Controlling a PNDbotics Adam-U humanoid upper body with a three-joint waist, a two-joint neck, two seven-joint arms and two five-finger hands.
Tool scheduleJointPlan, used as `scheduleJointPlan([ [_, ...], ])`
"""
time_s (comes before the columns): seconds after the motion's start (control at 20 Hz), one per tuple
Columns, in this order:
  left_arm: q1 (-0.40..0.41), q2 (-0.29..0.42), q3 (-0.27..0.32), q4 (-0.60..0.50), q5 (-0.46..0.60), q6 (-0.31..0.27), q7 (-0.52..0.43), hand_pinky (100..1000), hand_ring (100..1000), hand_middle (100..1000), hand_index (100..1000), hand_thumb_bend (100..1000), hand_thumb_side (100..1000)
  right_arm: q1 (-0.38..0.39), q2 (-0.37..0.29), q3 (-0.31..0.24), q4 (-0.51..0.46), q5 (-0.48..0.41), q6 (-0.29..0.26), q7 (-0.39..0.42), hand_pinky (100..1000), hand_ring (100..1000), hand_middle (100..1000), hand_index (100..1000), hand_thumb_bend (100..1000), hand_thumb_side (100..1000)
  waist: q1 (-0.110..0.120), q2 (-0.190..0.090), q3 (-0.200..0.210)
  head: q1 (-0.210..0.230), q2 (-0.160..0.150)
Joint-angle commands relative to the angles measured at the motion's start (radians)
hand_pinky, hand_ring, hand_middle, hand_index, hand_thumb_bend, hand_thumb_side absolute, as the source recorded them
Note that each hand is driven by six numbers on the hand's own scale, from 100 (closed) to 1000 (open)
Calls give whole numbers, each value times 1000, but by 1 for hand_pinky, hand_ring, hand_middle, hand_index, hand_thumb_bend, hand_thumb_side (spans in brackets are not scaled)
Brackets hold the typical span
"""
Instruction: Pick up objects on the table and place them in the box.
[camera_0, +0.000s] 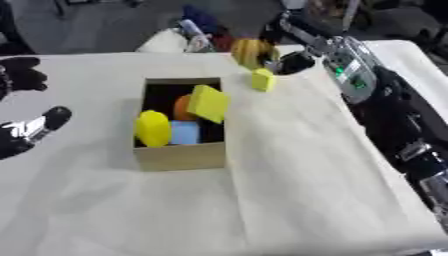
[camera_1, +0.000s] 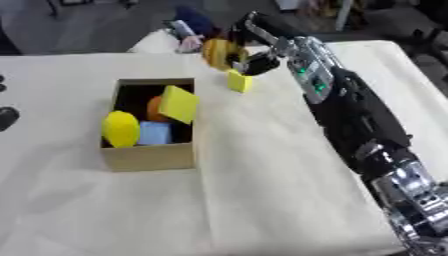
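Note:
An open cardboard box (camera_0: 179, 157) stands left of the table's middle. It holds a yellow eight-sided block (camera_0: 152, 128), a light blue block (camera_0: 185, 133) and an orange piece (camera_0: 181, 107). A flat yellow block (camera_0: 209, 103) leans against its right wall. A small yellow block (camera_0: 262, 80) lies on the cloth just beyond the box's far right corner. Behind it my right hand (camera_1: 260, 62) reaches to the far edge, fingers curled round a round orange-yellow object (camera_1: 218, 53). My left hand (camera_0: 31, 128) hovers at the left edge, fingers relaxed, holding nothing.
A cream cloth (camera_0: 289, 200) covers the table and my right arm (camera_1: 350, 110) lies along its right side. Beyond the far edge sit a white thing (camera_0: 164, 42) and other clutter.

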Motion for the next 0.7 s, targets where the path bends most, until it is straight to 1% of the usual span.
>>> scheduleJointPlan([
  [0.05,-18,5,4,-30,7,-1,8,780,631,622,814,774,563,-51,16,30,-44,-15,-6,52,683,637,340,404,100,100,6,-24,12,-19,-6],
  [0.15,-22,2,4,-37,9,-2,7,781,628,622,814,775,562,-66,39,29,-23,1,-3,86,689,648,353,418,100,100,6,-22,25,-31,-8],
  [0.25,-28,-3,2,-43,12,-2,5,781,626,622,814,776,561,-76,63,15,14,23,3,111,693,657,370,435,100,100,8,-18,38,-40,-13],
  [0.35,-33,-10,1,-49,14,-3,3,781,626,622,814,776,561,-83,87,-2,58,49,11,120,697,667,393,459,100,100,10,-14,50,-50,-18],
  [0.5,-40,-20,-1,-58,18,-3,-3,782,626,622,814,775,561,-91,119,-22,127,97,23,107,705,687,445,516,107,100,12,-8,67,-65,-25],
  [0.55,-42,-23,-2,-59,19,-3,-4,782,626,622,815,775,561,-91,128,-26,146,114,24,101,708,695,468,544,114,100,12,-6,70,-68,-27],
  [0.7,-43,-27,-2,-62,20,-2,-9,783,626,623,815,774,563,-86,149,-24,187,168,16,94,730,741,569,697,157,107,15,-3,76,-74,-30],
])
